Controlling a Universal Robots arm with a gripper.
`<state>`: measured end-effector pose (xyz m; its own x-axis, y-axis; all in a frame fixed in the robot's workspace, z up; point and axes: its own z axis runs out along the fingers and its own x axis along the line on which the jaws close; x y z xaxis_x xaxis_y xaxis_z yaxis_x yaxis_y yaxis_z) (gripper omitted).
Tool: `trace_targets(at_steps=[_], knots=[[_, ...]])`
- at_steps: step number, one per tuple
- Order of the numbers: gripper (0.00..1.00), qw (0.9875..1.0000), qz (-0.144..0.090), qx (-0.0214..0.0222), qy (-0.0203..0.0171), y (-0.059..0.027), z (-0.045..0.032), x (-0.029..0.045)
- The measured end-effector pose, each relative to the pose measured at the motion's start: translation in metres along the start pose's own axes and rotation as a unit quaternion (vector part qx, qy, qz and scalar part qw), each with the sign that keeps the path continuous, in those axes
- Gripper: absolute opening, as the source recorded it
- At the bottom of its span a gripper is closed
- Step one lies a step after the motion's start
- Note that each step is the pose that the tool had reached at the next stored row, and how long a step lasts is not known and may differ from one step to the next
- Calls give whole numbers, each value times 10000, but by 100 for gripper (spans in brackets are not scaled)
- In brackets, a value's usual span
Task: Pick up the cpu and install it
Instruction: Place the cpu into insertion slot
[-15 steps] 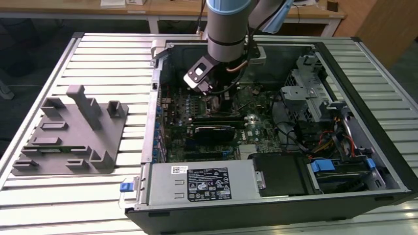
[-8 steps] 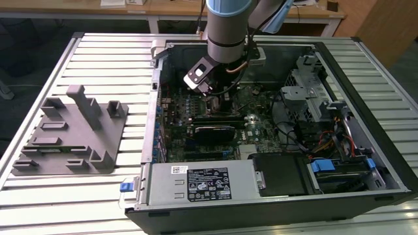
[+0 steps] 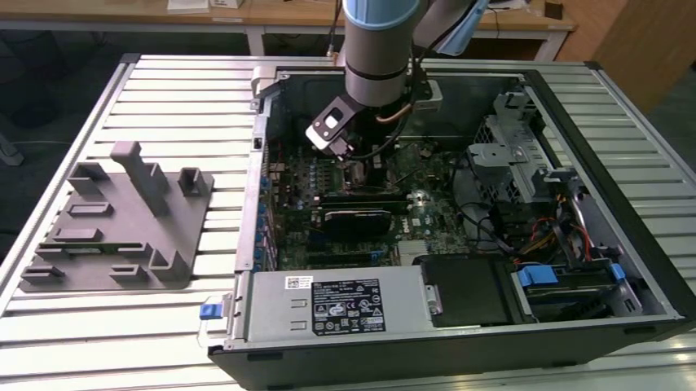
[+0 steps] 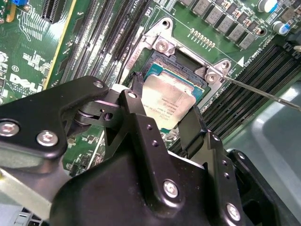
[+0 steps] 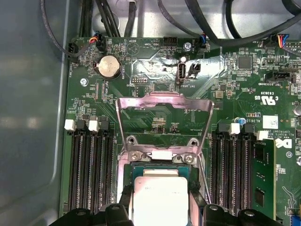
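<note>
Silvery square cpu [image 4: 167, 103], clamped between the black jaws, is poised over the open black-framed socket [image 4: 178, 63]; seating it seemingly demands square alignment.

A hinged metal frame [image 5: 164, 102] stood open just beyond the chip [image 5: 160, 200]. Low memory slots [image 5: 89, 169] flanked it on both sides. A thin lever [image 4: 254, 91] stuck out alongside

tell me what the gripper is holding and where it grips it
The cpu, pinched by the gripper at two opposite side edges, over the open socket.
</note>
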<state>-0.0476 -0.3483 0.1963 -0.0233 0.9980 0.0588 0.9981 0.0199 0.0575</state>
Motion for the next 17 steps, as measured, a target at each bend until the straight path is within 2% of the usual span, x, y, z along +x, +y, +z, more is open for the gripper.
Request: trace_targets(at_steps=[6,17], knots=[[55,9999,146,-8,-9,-3,10,-1],[55,9999,150,-8,-7,-22,39,-2]])
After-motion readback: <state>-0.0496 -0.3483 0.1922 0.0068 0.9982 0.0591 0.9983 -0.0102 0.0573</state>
